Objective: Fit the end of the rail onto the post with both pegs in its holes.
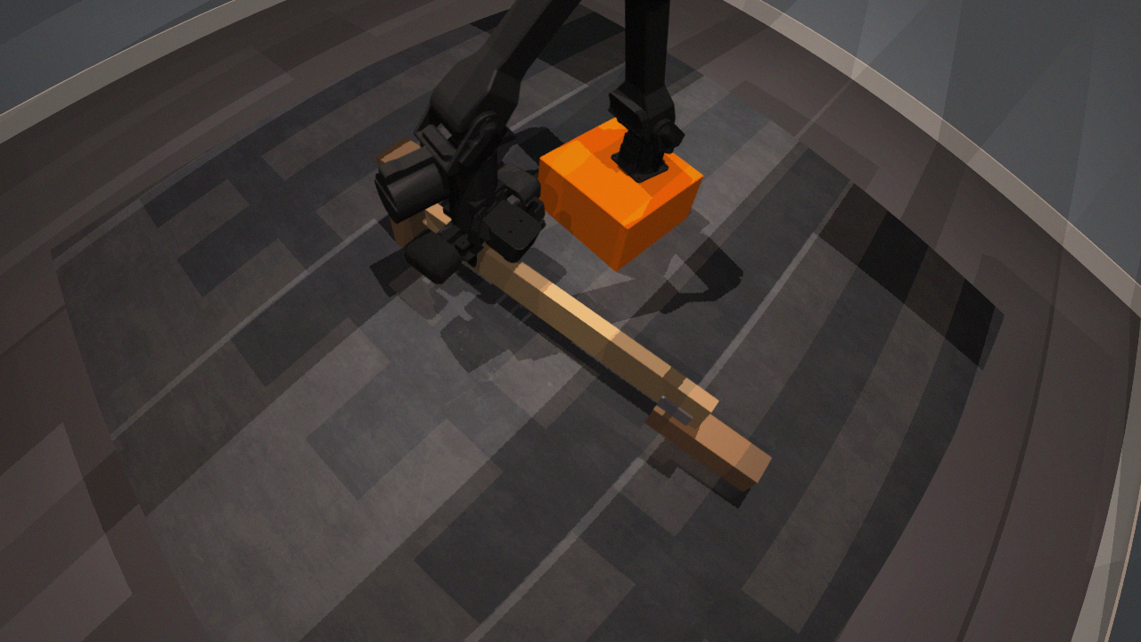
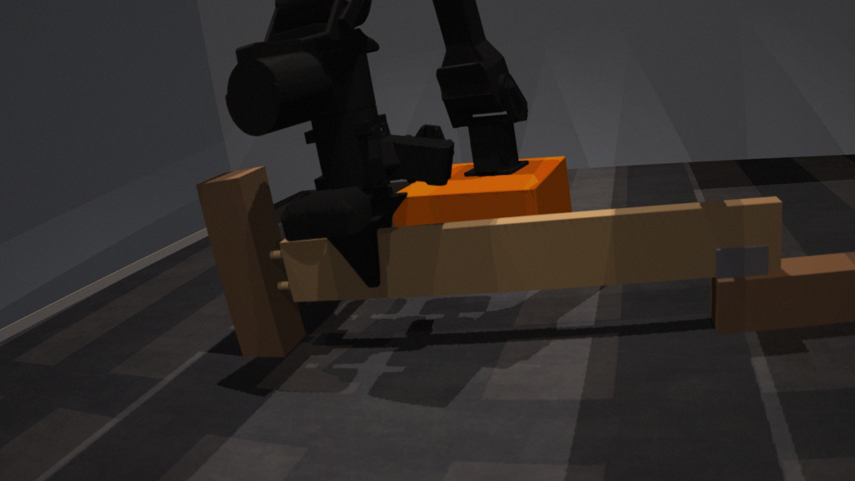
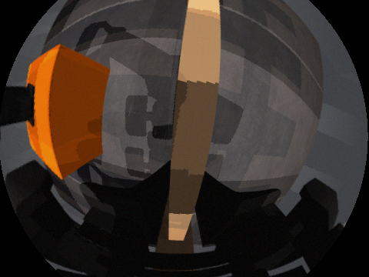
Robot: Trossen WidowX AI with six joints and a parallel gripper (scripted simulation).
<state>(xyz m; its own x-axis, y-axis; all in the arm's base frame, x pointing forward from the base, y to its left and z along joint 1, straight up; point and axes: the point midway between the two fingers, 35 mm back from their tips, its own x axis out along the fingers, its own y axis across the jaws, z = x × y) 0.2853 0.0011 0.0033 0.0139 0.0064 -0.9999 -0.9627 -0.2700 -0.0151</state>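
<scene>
The long wooden rail (image 1: pixel 574 307) (image 2: pixel 538 251) (image 3: pixel 200 82) is held off the table, about level. Its far end sits in the grey bracket (image 1: pixel 677 411) (image 2: pixel 741 261) on the low footboard block (image 1: pixel 734 455) (image 2: pixel 789 292). Its near end stands just in front of the short post (image 1: pixel 396 152) (image 2: pixel 244 257). A narrow gap shows between them, bridged by the upper peg (image 2: pixel 275 254) and the lower peg (image 2: pixel 283 286). My gripper (image 1: pixel 471 243) (image 2: pixel 361 251) (image 3: pixel 181 165) is shut on the rail close to its near end. The holes are hidden.
The arm's orange base block (image 1: pixel 618 195) (image 2: pixel 478 194) (image 3: pixel 67 108) stands just behind the rail, close to the gripper. The round table's pale rim (image 1: pixel 1037 207) curves at the far right.
</scene>
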